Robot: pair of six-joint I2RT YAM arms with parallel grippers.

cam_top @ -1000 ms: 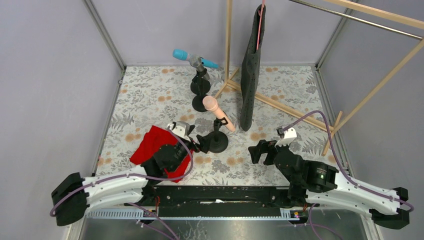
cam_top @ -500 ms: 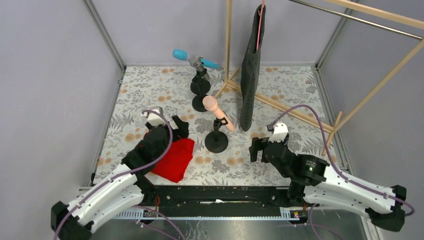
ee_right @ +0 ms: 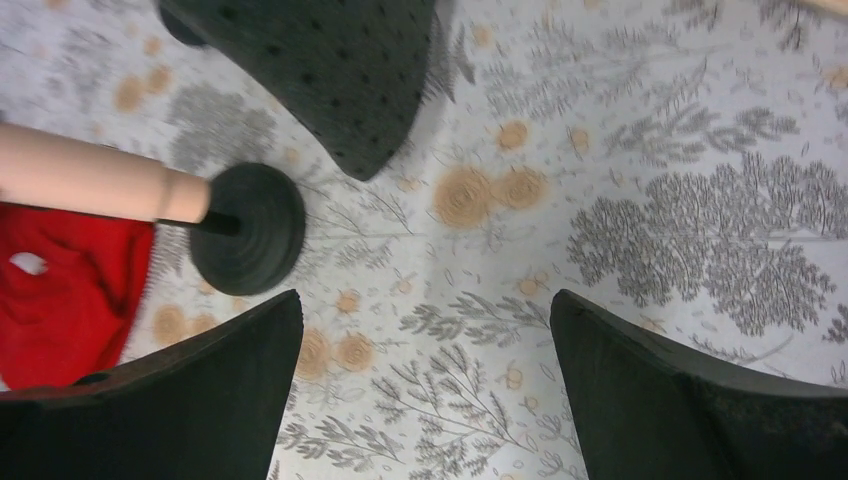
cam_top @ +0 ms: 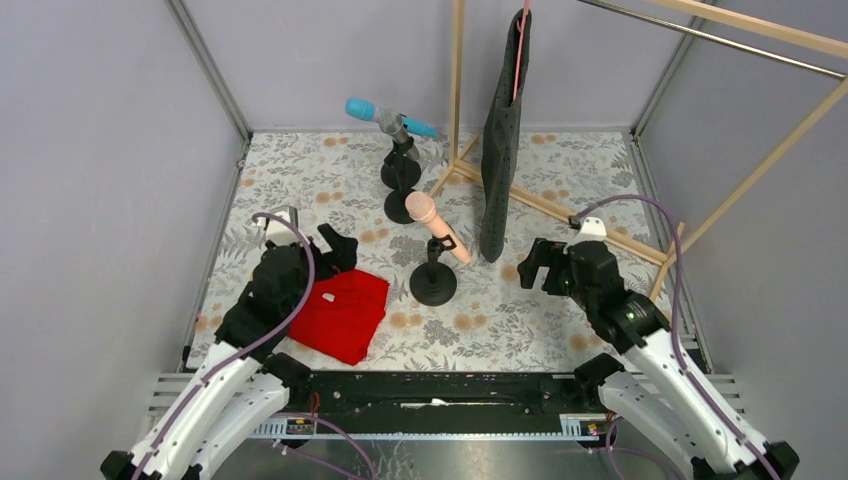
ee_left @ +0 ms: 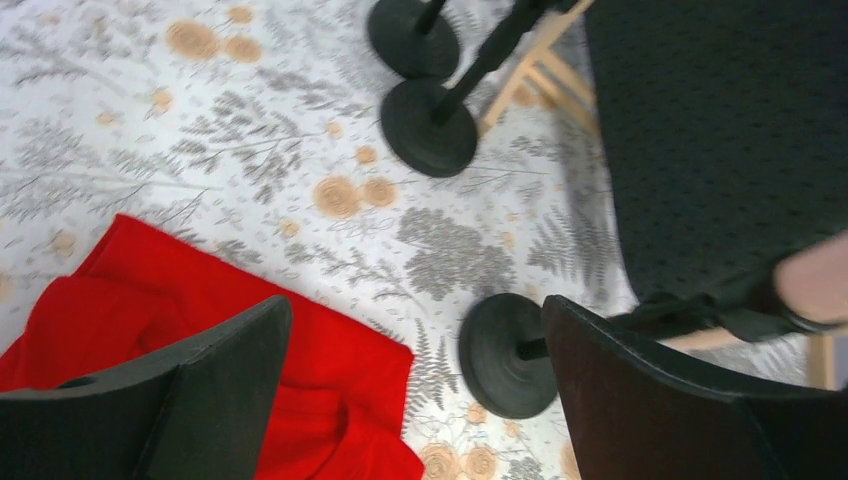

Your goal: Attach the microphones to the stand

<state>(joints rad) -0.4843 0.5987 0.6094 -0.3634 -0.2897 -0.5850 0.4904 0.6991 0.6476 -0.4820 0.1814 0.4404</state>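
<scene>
The cyan-blue microphone (cam_top: 362, 109) sits in a clip on a black stand (cam_top: 400, 170) at the back. The peach-pink microphone (cam_top: 437, 226) sits tilted on the near stand (cam_top: 433, 285), which also shows in the left wrist view (ee_left: 503, 355) and the right wrist view (ee_right: 248, 228). A third stand base (cam_top: 403, 207) lies between them. A silver-grey microphone is in view. My left gripper (cam_top: 335, 245) is open and empty above the edge of the red cloth, left of the near stand. My right gripper (cam_top: 535, 262) is open and empty over bare mat, right of that stand.
A red cloth (cam_top: 345, 312) lies crumpled on the floral mat (cam_top: 300, 180) at the front left. A black garment (cam_top: 502, 140) hangs from a wooden rack (cam_top: 457, 90) at the back right, its base rails (cam_top: 590, 225) crossing the mat. Grey walls close in the sides.
My left arm has drawn back and to the left, away from the near stand's base, and uncovered the red cloth. My right arm has moved back and to the right.
</scene>
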